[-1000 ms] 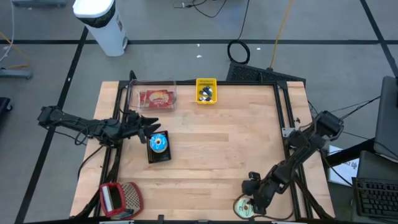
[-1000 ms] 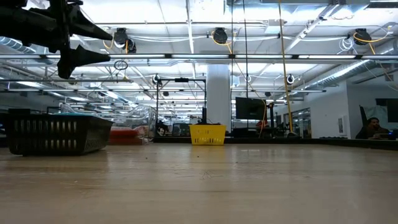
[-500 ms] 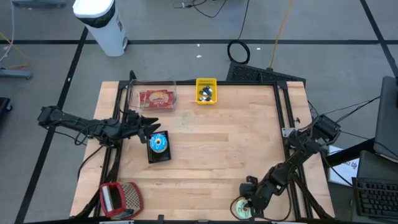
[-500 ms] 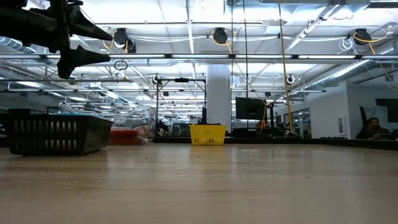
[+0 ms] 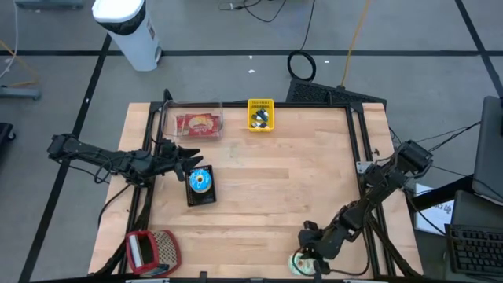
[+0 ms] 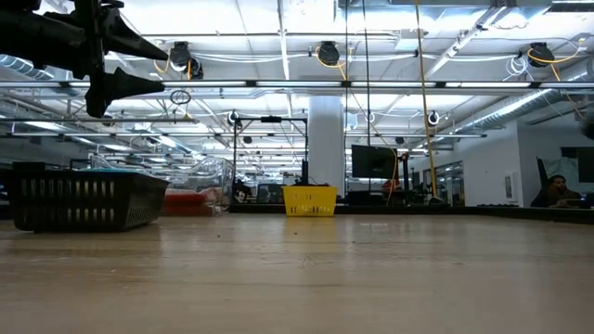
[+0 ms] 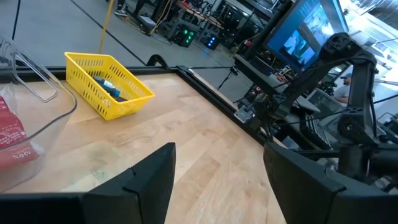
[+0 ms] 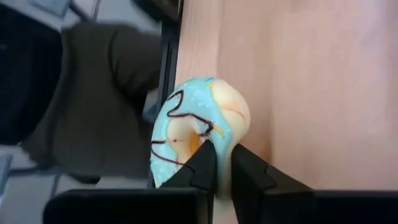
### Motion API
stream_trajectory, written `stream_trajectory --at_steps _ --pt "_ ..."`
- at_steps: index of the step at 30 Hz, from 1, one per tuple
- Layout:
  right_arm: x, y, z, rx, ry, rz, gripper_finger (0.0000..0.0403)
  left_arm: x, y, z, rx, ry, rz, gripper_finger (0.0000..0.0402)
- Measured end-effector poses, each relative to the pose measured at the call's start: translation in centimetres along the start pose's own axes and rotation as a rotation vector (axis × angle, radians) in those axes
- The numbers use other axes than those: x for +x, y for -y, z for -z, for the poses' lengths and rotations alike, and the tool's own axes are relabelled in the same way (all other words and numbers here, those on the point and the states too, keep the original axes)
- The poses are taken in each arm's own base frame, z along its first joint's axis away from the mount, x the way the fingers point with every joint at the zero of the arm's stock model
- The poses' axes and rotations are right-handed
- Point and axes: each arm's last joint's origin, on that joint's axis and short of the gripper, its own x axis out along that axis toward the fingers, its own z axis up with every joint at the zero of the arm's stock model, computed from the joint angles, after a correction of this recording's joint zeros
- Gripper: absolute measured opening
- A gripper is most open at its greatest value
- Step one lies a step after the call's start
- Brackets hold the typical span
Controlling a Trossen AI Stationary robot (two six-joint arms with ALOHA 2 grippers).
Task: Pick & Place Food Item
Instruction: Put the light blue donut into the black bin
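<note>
A doughnut with pale blue icing and dark drizzle (image 5: 302, 264) is at the table's near edge, right of the middle. My right gripper (image 5: 309, 253) is shut on it; the right wrist view shows the doughnut (image 8: 199, 124) close up. My left gripper (image 5: 193, 157) hangs open at the table's left, above a black basket (image 5: 201, 189) that holds a round blue item. The low view shows that gripper (image 6: 130, 60) high above the basket (image 6: 83, 199). My right gripper pinches the doughnut's ring (image 8: 219, 144) between its two fingers, one fingertip (image 8: 204, 163) at the hole and the other (image 8: 244, 167) on the outer side. The fingers slant down from the table's right. The doughnut stands tipped up on edge; whether it still touches the table I cannot tell.
At the far edge stand a clear tub with a red packet (image 5: 197, 123) and a small yellow basket (image 5: 260, 115). A red and grey item (image 5: 152, 251) lies at the near left corner. Bare wood (image 5: 283, 181) fills the middle of the table.
My right gripper has shut on the doughnut and shifted a little toward the table's left along the near edge, tipping its fingers. The doughnut, which lay flat, now stands tipped up in the fingers.
</note>
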Motion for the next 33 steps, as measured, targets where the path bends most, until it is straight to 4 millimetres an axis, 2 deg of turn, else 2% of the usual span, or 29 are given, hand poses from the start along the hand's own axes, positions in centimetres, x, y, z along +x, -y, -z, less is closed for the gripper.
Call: stream_trajectory --at_steps 4,8,11,14,20,24,27,30,33 --pt "-1.5 0.1 -1.9 -0.114 0.152 0.047 0.0020 0.0 0.0 0.0 0.000 -0.001 0.000 0.0246" --pt "-2.9 0.4 -4.7 -0.274 0.406 0.166 0.0009 0.0 0.0 0.0 0.027 -0.001 0.001 0.0246" --pt "-3.6 1.1 -7.0 -0.384 0.588 0.300 0.0010 0.0 0.0 0.0 0.074 -0.001 0.001 0.0246" --pt "-4.4 2.2 -9.2 -0.465 0.695 0.381 0.0015 0.0 0.0 0.0 0.103 -0.002 0.001 0.0246" --pt "-6.1 6.1 -13.2 -0.503 0.804 0.546 0.0012 0.0 0.0 0.0 0.259 -0.002 0.003 0.0246" --pt "-7.2 9.2 -15.0 -0.454 0.825 0.648 0.0013 0.0 0.1 -0.1 0.383 0.015 0.011 0.0246" --pt "-8.0 11.3 -16.0 -0.401 0.844 0.708 0.0013 0.0 0.5 -0.6 0.414 0.062 0.032 0.0246" --pt "-8.2 13.2 -16.8 -0.398 0.847 0.707 0.0013 0.2 0.8 -0.7 0.437 0.087 0.049 0.0246" --pt "-8.1 14.8 -17.7 -0.420 0.882 0.623 0.0013 0.8 0.9 -0.2 0.478 0.052 0.061 0.0246"
